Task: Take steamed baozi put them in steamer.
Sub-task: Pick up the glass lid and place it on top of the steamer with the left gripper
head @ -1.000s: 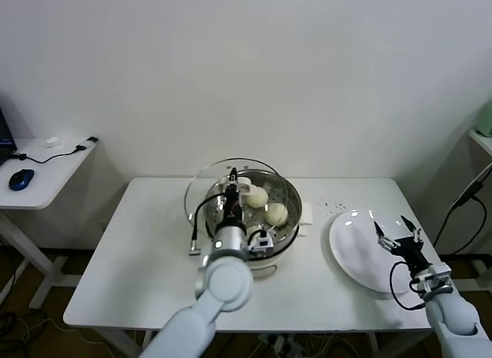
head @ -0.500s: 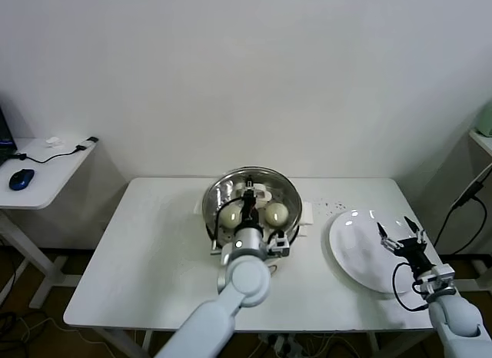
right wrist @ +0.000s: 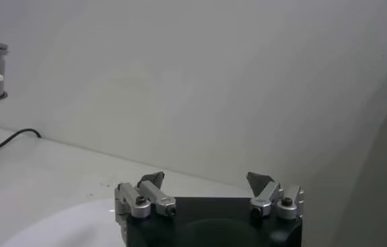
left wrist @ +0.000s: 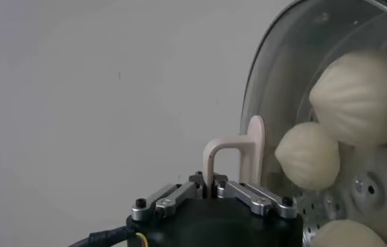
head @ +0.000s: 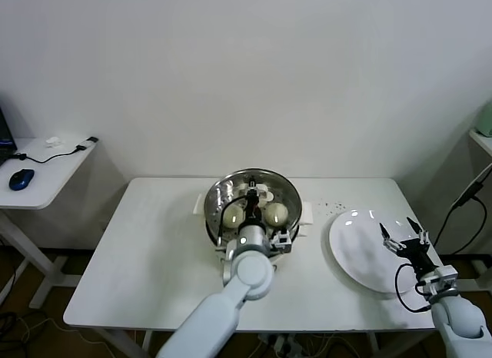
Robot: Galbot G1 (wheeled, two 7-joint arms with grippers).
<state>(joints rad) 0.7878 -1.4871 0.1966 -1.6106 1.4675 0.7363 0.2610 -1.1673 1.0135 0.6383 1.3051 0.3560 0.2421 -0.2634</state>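
The steamer (head: pixel 216 229) stands mid-table on its cream base. A round glass lid (head: pixel 286 192) lies over it. Cream-white baozi (head: pixel 232 213) (head: pixel 275 212) show through the glass. My left gripper (head: pixel 250 197) is over the lid's centre, shut on the lid's cream handle (left wrist: pixel 237 149). In the left wrist view the gripper (left wrist: pixel 211 188) pinches the handle's post, with baozi (left wrist: pixel 308 156) (left wrist: pixel 361 94) under the glass lid (left wrist: pixel 274 87). My right gripper (head: pixel 403 235) is open and empty over the right edge of the plate; its jaws stand wide apart in the right wrist view (right wrist: pixel 205 180).
A flat white plate (head: pixel 355 252) lies right of the steamer and also shows in the right wrist view (right wrist: pixel 52 225). A side table (head: pixel 42 177) with a mouse and cables stands at far left. A wall runs behind the table.
The lid, tilted off the steamer's left side a second ago, now lies flat over the steamer. My left gripper moved right with it. My right gripper barely shifted.
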